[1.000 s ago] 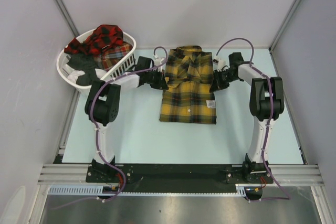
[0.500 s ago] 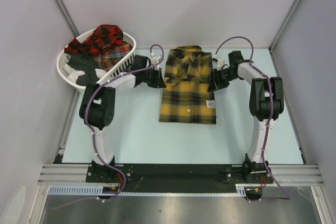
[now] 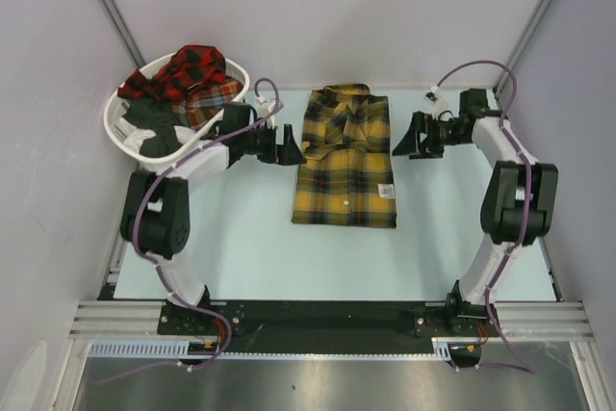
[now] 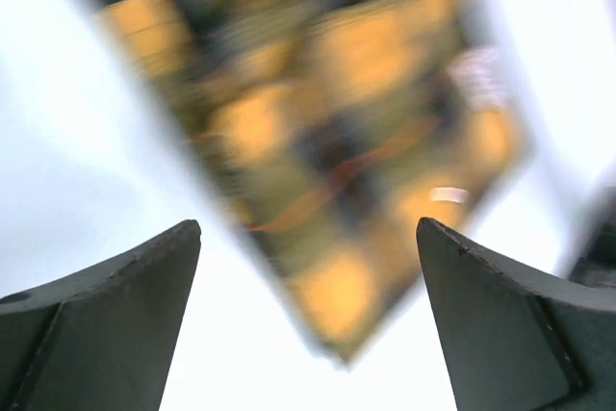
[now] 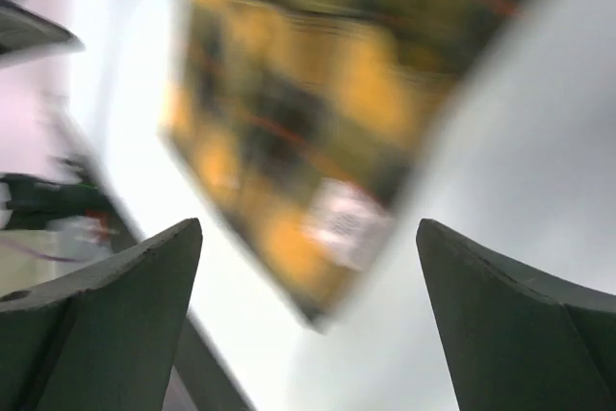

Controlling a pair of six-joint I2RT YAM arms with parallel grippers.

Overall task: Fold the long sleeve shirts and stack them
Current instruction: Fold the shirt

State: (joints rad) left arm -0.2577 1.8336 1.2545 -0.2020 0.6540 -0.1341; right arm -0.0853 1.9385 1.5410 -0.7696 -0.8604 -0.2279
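A mustard-yellow plaid long sleeve shirt [image 3: 346,157] lies folded into a rectangle, collar at the far end, on the pale table. It shows blurred in the left wrist view [image 4: 327,132] and in the right wrist view [image 5: 318,113]. My left gripper [image 3: 292,152] is open just left of the shirt, apart from it. My right gripper [image 3: 401,144] is open a short way right of the shirt. Both grippers [image 4: 308,238] [image 5: 308,238] have nothing between their fingers. Red-and-black plaid shirts [image 3: 186,72] are heaped in a basket.
The white laundry basket [image 3: 126,132] stands at the table's far left corner, close behind my left arm. Grey walls close in the far side and both flanks. A metal rail with the arm bases runs along the near edge.
Both grippers have let go of the yellow shirt, opened and drawn outward from its sides, the right one further. The shirt lies still where it was.
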